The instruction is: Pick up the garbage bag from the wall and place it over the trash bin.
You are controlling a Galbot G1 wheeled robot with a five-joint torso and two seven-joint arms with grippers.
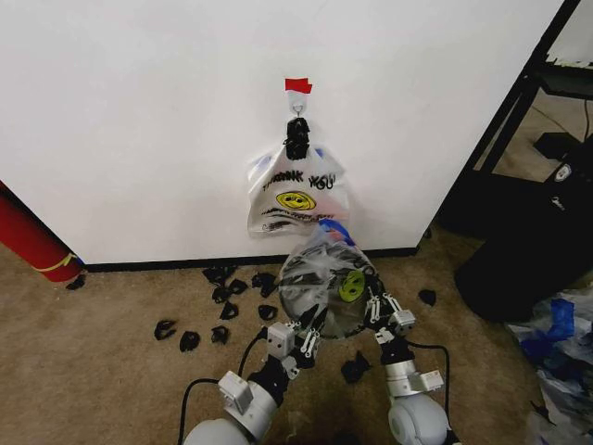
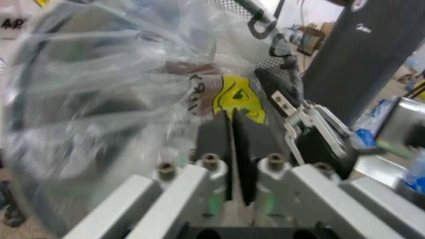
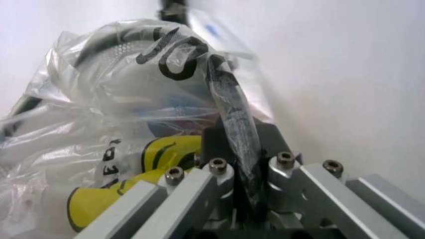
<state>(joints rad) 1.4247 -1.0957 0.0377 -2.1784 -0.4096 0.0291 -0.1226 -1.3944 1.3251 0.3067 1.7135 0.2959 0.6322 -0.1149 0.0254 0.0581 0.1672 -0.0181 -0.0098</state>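
Observation:
The garbage bag (image 1: pixel 320 269), thin see-through plastic with a blue patch and a yellow-green mark, is stretched over the round black trash bin (image 1: pixel 285 289) on the carpet below the wall (image 1: pixel 148 111). The bin's dark rim shows through the plastic. My left gripper (image 1: pixel 310 326) is closing on the bag's near-left edge, and the plastic (image 2: pixel 99 89) is between its fingers (image 2: pixel 216 137). At the bag's near-right edge my right gripper (image 1: pixel 378 306) is shut on a twisted strip of the bag (image 3: pixel 232 109). A see-through whitish smiley bag (image 1: pixel 295 197) hangs from the wall hook under red tape (image 1: pixel 297 85).
Black scraps (image 1: pixel 222 295) litter the carpet by the baseboard. A red cylinder (image 1: pixel 32 239) leans at the left. A large black bulk (image 1: pixel 528 250) and a black shelf frame (image 1: pixel 505 111) stand at the right, with blue and clear plastic (image 1: pixel 556 343) in front.

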